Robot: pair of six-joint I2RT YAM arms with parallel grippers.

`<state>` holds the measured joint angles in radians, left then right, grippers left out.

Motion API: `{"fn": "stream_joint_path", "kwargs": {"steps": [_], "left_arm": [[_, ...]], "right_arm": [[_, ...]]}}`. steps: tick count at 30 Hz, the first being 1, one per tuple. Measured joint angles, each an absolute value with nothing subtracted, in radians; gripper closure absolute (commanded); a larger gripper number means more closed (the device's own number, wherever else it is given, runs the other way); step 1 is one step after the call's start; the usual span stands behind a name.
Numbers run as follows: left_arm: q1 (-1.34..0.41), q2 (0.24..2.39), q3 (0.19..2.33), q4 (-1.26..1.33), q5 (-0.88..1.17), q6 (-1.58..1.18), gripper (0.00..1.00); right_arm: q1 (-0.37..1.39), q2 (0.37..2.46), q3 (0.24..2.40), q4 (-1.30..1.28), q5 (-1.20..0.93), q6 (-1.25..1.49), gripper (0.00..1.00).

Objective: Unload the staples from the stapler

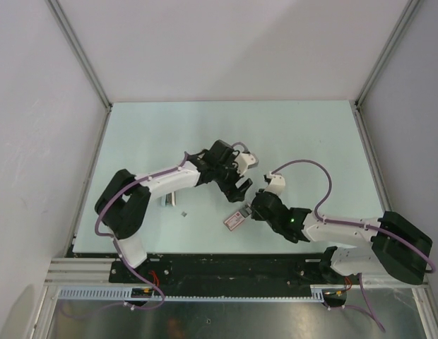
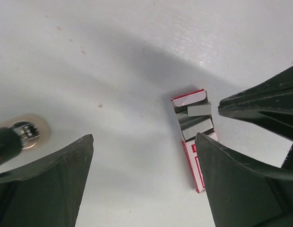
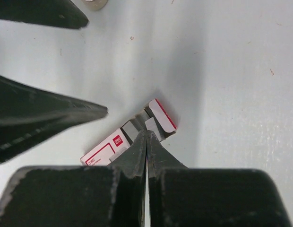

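We note left gripper [image 2: 142,138] spread wide over the open staple box [image 2: 190,124], right gripper [image 3: 146,135] pinched shut with tips at that box, stapler [image 1: 168,201] lying left beside the left arm [image 1: 157,181].

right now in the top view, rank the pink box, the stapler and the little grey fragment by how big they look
1. pink-and-grey box
2. stapler, partly hidden under the left arm, so its rank against the box is unsure
3. grey fragment, clearly smallest
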<state>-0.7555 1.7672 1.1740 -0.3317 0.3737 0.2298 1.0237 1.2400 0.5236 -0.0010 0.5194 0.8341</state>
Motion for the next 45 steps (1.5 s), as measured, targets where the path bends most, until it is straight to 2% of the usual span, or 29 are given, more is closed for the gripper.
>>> {"fn": "stream_joint_path", "kwargs": {"steps": [7, 16, 22, 26, 35, 45], "left_arm": [[-0.730, 1.752, 1.174, -0.342, 0.361, 0.237, 0.07], [-0.682, 1.652, 1.095, -0.366, 0.396, 0.301, 0.01], [-0.700, 1.490, 0.971, -0.399, 0.433, 0.476, 0.00], [-0.760, 1.481, 0.896, -0.416, 0.427, 0.554, 0.01], [-0.817, 1.521, 0.863, -0.438, 0.398, 0.628, 0.01], [-0.857, 1.579, 0.863, -0.426, 0.366, 0.629, 0.01]], "right_arm": [[1.015, 1.244, 0.518, -0.001, 0.509, 0.838, 1.00], [0.930, 1.294, 0.516, 0.033, 0.434, 0.826, 1.00], [0.812, 1.296, 0.516, 0.070, 0.312, 0.783, 0.87], [0.732, 1.318, 0.510, 0.125, 0.186, 0.766, 0.84], [0.601, 1.428, 0.432, 0.290, -0.121, 0.793, 0.86], [0.578, 1.472, 0.406, 0.391, -0.240, 0.820, 0.89]]}}
